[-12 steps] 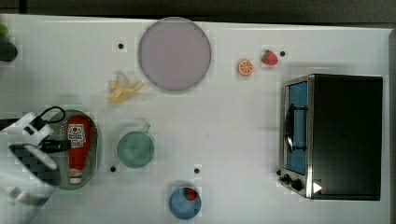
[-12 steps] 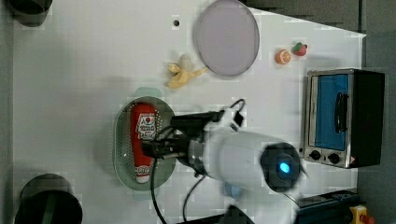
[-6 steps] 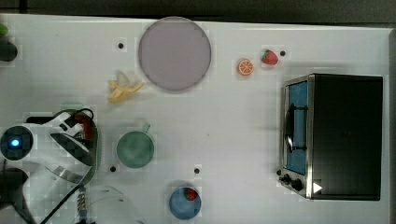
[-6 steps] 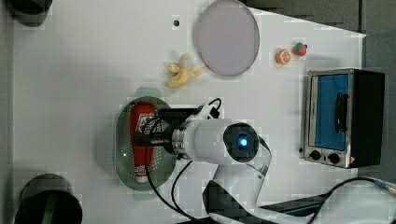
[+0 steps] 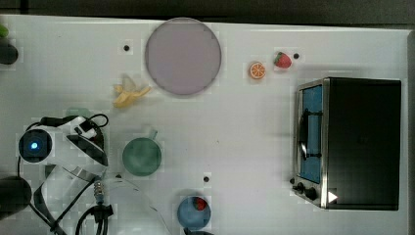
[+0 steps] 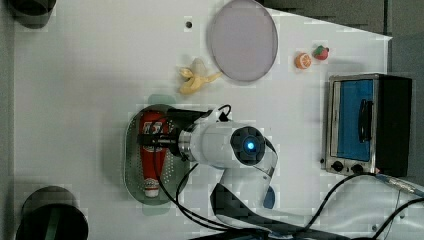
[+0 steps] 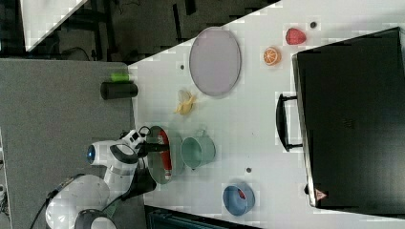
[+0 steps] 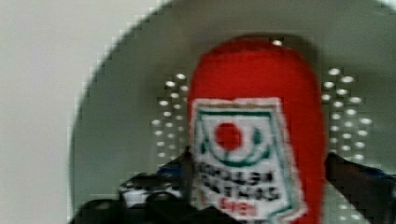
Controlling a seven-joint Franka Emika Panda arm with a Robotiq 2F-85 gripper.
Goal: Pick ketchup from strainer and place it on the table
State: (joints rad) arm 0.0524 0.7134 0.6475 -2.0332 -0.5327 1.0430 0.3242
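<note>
The black two-fingered pincer (image 8: pixel 254 196) stands spread wide, one finger on either side of the small red ketchup squeeze bottle (image 8: pixel 254 140), not yet pinching it. The bottle lies flat in the pale green perforated oval strainer (image 6: pixel 134 165) near the white table's (image 6: pixel 75 75) edge. The left view shows its white cap; the top view hides the bottle beneath the white arm (image 5: pixel 58 152).

Robot lab: white table (image 5: pixel 244 147) with toy food.

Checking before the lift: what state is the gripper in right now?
Gripper: open, one finger on each side of the small red ketchup squeeze bottle, which lies in the pale green perforated strainer; not yet clamped.
</note>
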